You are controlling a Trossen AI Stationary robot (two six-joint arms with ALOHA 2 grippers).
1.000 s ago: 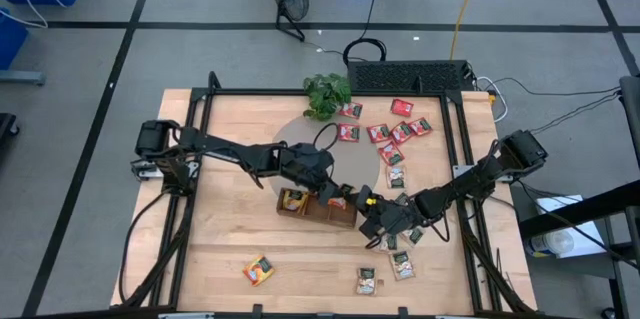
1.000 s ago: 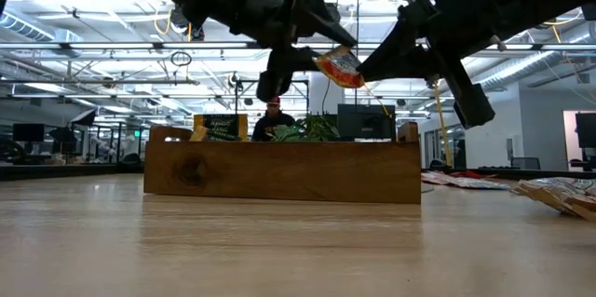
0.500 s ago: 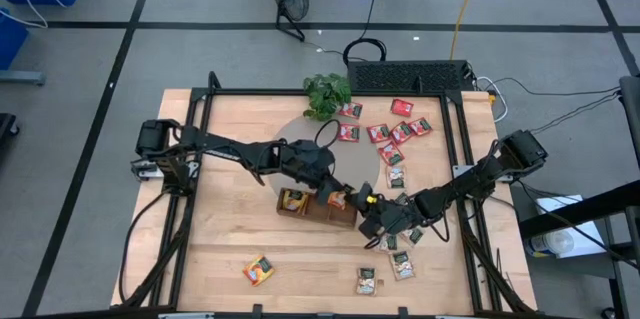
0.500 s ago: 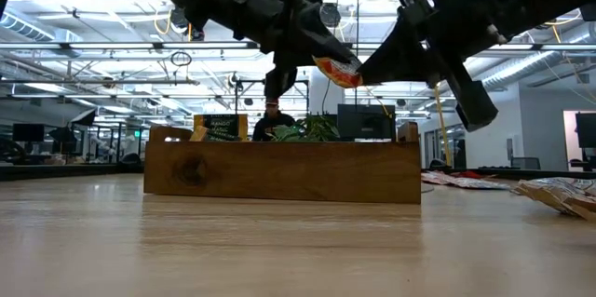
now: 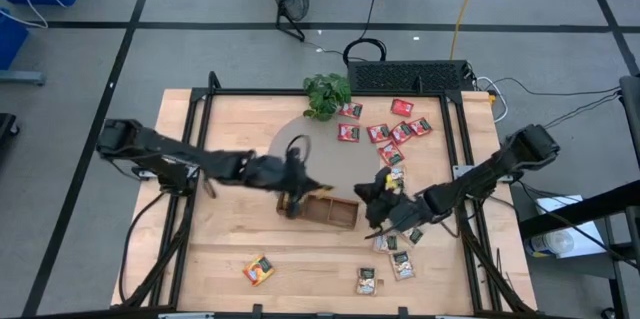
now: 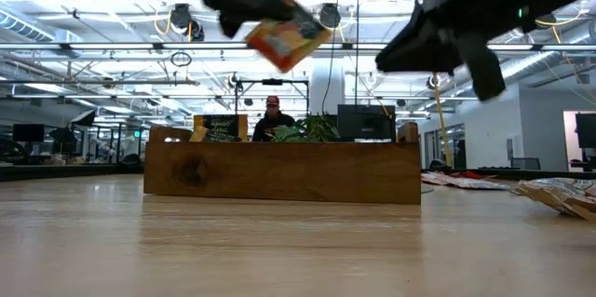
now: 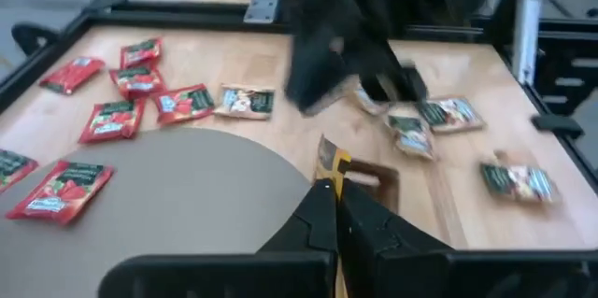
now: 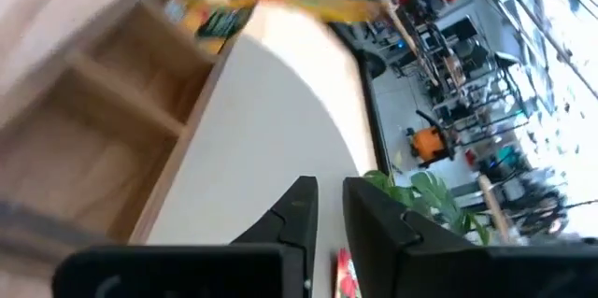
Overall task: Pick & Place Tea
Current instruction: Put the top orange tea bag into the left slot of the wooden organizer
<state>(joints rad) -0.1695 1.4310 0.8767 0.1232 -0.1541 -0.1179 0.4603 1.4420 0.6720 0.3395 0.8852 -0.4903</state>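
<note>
My left gripper (image 5: 293, 195) is shut on an orange-yellow tea packet (image 6: 284, 42) above the middle of the wooden tray (image 5: 338, 211). My right gripper (image 5: 376, 195) hovers just off the tray's right end, its fingers (image 8: 301, 212) a narrow gap apart and empty. Another packet (image 6: 221, 128) stands in the tray's left compartment. Several red packets (image 5: 378, 132) lie on the table at the far right. Beige-green ones (image 5: 402, 262) lie near the front right, and one orange packet (image 5: 258, 271) lies near the front. My left gripper pinches the orange-yellow packet between its two shut fingers (image 7: 320, 212), holding it by one edge (image 7: 330, 162). The packet sticks out past the fingertips, tilted, lifted clear above the tray (image 6: 279, 171).
A leafy potted plant (image 5: 327, 92) stands at the table's far edge. A round beige mat (image 5: 345, 159) lies between it and the tray. The black frame rails (image 5: 465, 149) run along the table's sides. Bare wood lies at the near left (image 5: 220, 249).
My left gripper has drawn back toward the table's left and up, carrying the orange-yellow packet from beside my right gripper to above the tray's middle. The packet is now apart from my right gripper, which has shifted slightly toward the far edge.
</note>
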